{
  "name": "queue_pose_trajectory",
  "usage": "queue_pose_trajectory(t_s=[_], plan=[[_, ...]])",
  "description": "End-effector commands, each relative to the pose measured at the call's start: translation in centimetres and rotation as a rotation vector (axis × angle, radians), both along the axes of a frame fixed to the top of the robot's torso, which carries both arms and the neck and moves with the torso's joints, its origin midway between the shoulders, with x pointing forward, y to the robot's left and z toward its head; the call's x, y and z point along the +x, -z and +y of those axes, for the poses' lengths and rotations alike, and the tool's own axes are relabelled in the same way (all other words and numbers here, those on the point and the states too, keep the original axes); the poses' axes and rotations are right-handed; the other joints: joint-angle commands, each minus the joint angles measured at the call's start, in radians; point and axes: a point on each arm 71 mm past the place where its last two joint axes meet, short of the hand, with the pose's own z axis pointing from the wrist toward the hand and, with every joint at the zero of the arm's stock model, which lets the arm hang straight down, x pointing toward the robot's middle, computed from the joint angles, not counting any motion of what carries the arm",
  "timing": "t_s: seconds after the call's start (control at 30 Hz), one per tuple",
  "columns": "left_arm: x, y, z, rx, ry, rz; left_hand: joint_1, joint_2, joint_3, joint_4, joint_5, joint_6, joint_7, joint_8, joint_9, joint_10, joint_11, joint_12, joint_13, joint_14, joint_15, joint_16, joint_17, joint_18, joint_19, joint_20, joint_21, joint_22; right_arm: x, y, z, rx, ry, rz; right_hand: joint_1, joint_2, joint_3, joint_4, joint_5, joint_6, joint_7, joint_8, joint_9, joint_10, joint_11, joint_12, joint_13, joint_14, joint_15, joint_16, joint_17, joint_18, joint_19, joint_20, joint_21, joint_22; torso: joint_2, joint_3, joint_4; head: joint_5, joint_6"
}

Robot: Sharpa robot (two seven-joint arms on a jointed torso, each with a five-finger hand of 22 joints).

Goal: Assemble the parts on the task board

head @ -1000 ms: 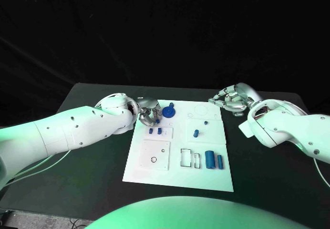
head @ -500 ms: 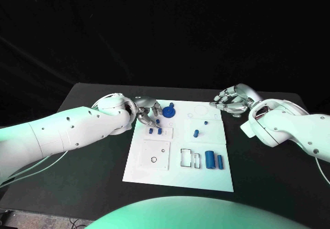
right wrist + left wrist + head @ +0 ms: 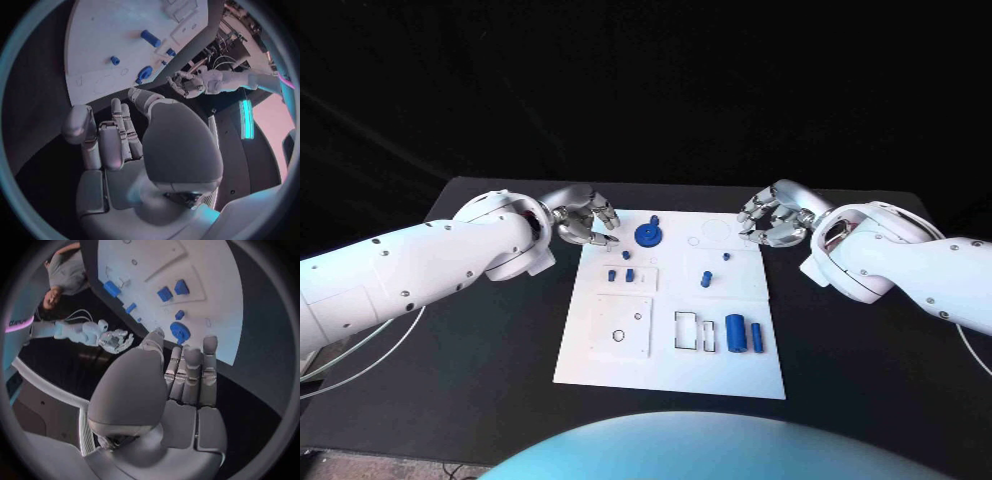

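Note:
The white task board lies in the middle of the table. On its far end stands a round blue part with a knob. Two small blue parts sit below it, another small one mid-board, and a blue cylinder with a thin blue bar near the right edge. My left hand hovers beside the board's far left corner, fingers apart and holding nothing. My right hand is off the far right corner, fingers apart and also holding nothing.
The black table has bare room on both sides of the board. Outlined recesses and a square plate with small holes mark the board's near half.
My left hand has drawn back from over the board's far left part to just outside its corner. The round blue part stays on the board. My right hand shifted slightly.

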Motion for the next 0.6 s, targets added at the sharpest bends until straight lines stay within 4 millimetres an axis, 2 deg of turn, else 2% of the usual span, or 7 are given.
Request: queue_pose_trajectory(t_s=[0.03,0.13,0.3,0.47,0.6], plan=[[0.1,-0.8,0.7,-0.363,-0.109,0.121,0.000,0.007,0.033,0.001,-0.008,0.010,0.010,0.009,-0.008,0.002,-0.006,0.020,-0.001,-0.045,-0.001,-0.050,-0.056,0.010,-0.027,-0.001,-0.051,-0.009,-0.2,0.3,1.1,-0.191,-0.166,-0.073,-0.003,-0.011,0.024,-0.018,-0.013,0.010,-0.002,-0.008,-0.006,0.007,0.001,-0.016,-0.015,0.002,0.006,0.004,-0.003,-0.001,0.004,0.000,0.004,0.131,-0.001,-0.0004,0.0022,-0.021,0.000],[0.1,-1.1,1.7,-0.532,-0.186,0.179,0.008,0.003,0.105,-0.001,-0.021,0.017,0.012,0.018,-0.023,0.004,-0.004,0.045,-0.005,-0.103,-0.002,-0.135,-0.111,0.009,-0.058,-0.001,-0.122,-0.049,-0.3,0.8,1.6,-0.281,-0.215,-0.101,-0.007,-0.015,0.044,-0.038,-0.021,0.013,-0.001,-0.013,-0.013,0.004,0.003,-0.035,-0.031,0.002,0.008,0.006,-0.002,-0.003,0.006,0.001,0.011,0.133,0.001,-0.0009,0.0015,-0.030,0.000],[-0.3,-1.5,2.4,-0.698,-0.226,0.242,0.006,-0.016,0.195,-0.004,-0.025,0.022,0.008,0.029,-0.039,0.038,-0.012,0.079,-0.009,-0.094,-0.008,-0.167,-0.141,0.011,-0.061,-0.006,-0.154,-0.070,-0.6,1.9,2.4,-0.358,-0.254,-0.113,-0.017,-0.019,0.051,-0.047,-0.031,0.014,0.002,-0.017,-0.019,0.006,0.004,-0.045,-0.041,0.006,0.009,0.014,0.007,-0.006,0.014,0.002,0.030,0.137,0.003,-0.0004,-0.0011,-0.037,0.000],[-0.7,-1.8,2.4,-0.782,-0.228,0.274,-0.005,-0.026,0.216,-0.005,-0.025,0.022,0.007,0.033,-0.043,0.050,-0.015,0.086,-0.011,-0.089,-0.010,-0.173,-0.147,0.012,-0.060,-0.008,-0.158,-0.075,-0.8,2.6,3.2,-0.388,-0.273,-0.113,-0.024,-0.021,0.051,-0.050,-0.034,0.012,0.003,-0.021,-0.021,0.005,0.005,-0.050,-0.045,0.007,0.010,0.015,0.008,-0.006,0.015,0.003,0.031,0.138,0.003,-0.0004,0.0017,-0.043,0.000],[-1.0,-1.9,2.4,-0.817,-0.222,0.290,-0.016,-0.034,0.224,-0.004,-0.027,0.022,0.007,0.036,-0.044,0.052,-0.015,0.088,-0.013,-0.089,-0.010,-0.179,-0.151,0.011,-0.060,-0.009,-0.162,-0.079,-0.8,3.0,3.8,-0.403,-0.282,-0.112,-0.031,-0.022,0.050,-0.053,-0.035,0.012,0.006,-0.022,-0.023,0.004,0.007,-0.055,-0.049,0.007,0.011,0.017,0.010,-0.007,0.016,0.003,0.035,0.138,0.003,-0.0015,0.0014,-0.043,0.000]])
